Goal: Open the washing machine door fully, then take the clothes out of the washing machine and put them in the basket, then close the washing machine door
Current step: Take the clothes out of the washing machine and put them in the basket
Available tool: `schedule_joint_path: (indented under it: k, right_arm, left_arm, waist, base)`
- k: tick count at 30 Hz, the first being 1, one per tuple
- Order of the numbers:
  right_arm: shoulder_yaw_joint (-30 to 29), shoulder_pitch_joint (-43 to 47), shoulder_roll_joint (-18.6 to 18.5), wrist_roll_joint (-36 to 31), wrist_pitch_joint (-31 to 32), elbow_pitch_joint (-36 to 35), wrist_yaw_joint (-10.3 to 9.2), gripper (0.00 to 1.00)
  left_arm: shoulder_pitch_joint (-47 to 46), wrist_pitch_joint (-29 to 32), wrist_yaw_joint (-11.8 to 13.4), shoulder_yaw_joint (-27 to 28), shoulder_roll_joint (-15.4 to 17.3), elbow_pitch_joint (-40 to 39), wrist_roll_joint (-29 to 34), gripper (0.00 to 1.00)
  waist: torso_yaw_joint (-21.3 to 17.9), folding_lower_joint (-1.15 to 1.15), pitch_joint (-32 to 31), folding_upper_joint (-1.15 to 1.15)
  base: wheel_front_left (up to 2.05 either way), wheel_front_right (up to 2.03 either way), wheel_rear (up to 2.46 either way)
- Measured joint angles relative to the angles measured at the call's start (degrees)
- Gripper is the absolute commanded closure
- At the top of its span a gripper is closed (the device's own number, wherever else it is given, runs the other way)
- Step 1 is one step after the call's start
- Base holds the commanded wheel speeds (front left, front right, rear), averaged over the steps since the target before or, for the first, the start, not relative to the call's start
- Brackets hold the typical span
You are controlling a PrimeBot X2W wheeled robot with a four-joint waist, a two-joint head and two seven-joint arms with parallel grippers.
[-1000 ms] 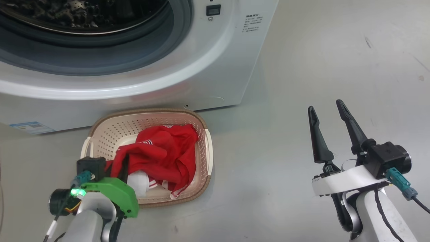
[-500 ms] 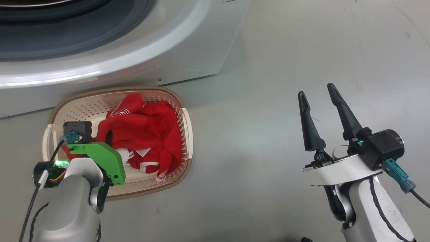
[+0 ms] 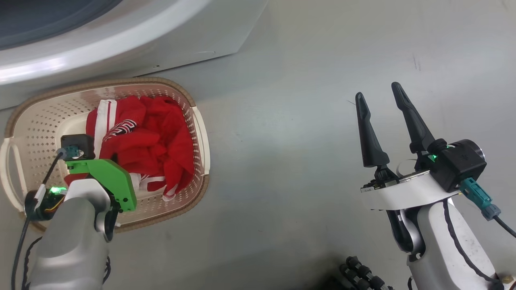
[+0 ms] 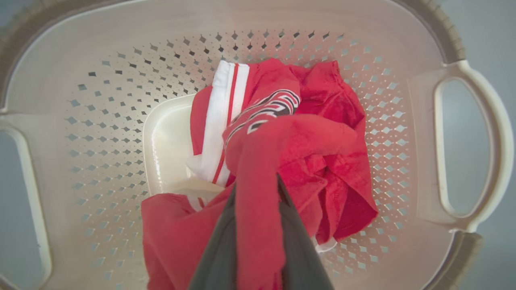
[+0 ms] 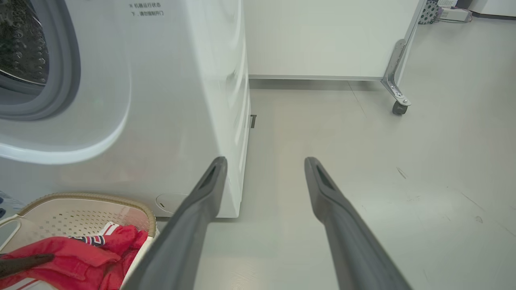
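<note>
The cream basket (image 3: 197,121) stands on the floor in front of the white washing machine (image 3: 133,48). The red clothes (image 3: 157,145) lie bunched inside the basket, white striped trim on top. My left gripper (image 4: 256,183) hangs over the basket (image 4: 403,80), shut on a fold of the clothes (image 4: 322,137) that runs up between its fingers. Well to the right, above bare floor, my right gripper (image 3: 379,94) stands open with nothing in it. The right wrist view shows the right gripper (image 5: 264,161), the machine's grey rubber ring (image 5: 68,72) and the steel drum (image 5: 20,40). The washing machine door is out of view.
Grey floor (image 3: 290,121) spreads wide to the right of the basket and machine. A white panel on a metal leg with a caster (image 5: 399,108) stands behind the machine's right side. A black ribbed cable (image 3: 363,276) lies by my base.
The head camera has tilted and turned, so machine and basket slid up and left in view. The clothes have shifted in the basket, the striped trim now on top. Both grippers keep their states.
</note>
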Motion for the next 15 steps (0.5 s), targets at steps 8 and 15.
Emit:
schedule_joint_path:
  k: [8,15]
  right_arm:
    - [-0.7,-0.4,0.2,0.0,-0.1,1.3,-0.19,0.00]
    - [-1.1,-0.8,0.2,0.0,-0.3,2.7,-0.19,0.00]
  left_arm:
    - [-2.4,-2.2,0.1,-0.4,-0.7,4.0,0.4,0.00]
    - [-3.2,-7.9,0.0,-0.9,-0.8,4.4,1.2,0.00]
  waist:
    - [0.1,0.00,0.2,0.00]
    - [1.1,0.00,-1.5,0.00]
  base:
    - [0.00,0.00,0.00]
    - [0.00,0.00,0.00]
